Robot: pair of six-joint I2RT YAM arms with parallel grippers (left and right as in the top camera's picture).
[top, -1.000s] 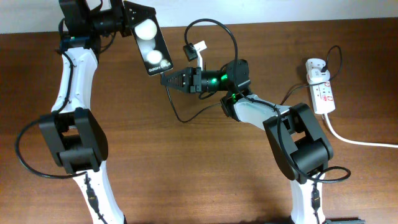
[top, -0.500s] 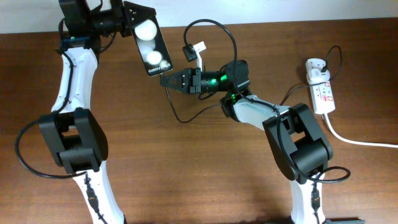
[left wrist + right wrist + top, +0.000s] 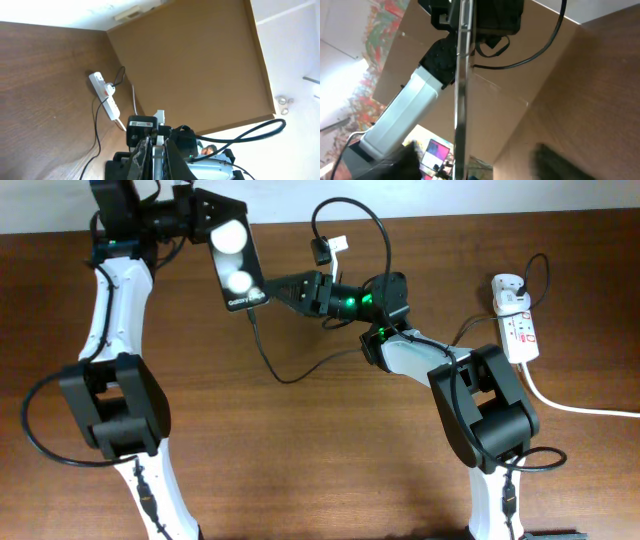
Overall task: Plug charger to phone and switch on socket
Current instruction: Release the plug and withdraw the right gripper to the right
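The black phone hangs in the air at the back left, its face with two white circles turned up, held at its far end by my shut left gripper. In the left wrist view the fingers clamp the phone's thin edge. The charger cable drops from the phone's lower end and trails right across the table to the white adapter in the socket. My right gripper is open just right of that lower end; its wrist view shows the phone's edge between spread, blurred fingers.
The socket's thick white cord runs off the right edge. A thicker black robot cable with a white tag loops above the right wrist. The socket also shows in the left wrist view, with brown table all round it.
My right gripper has opened and let go of the plug end, shifting up beside the phone. The phone moved slightly left, and the cable now hangs from its lower end.
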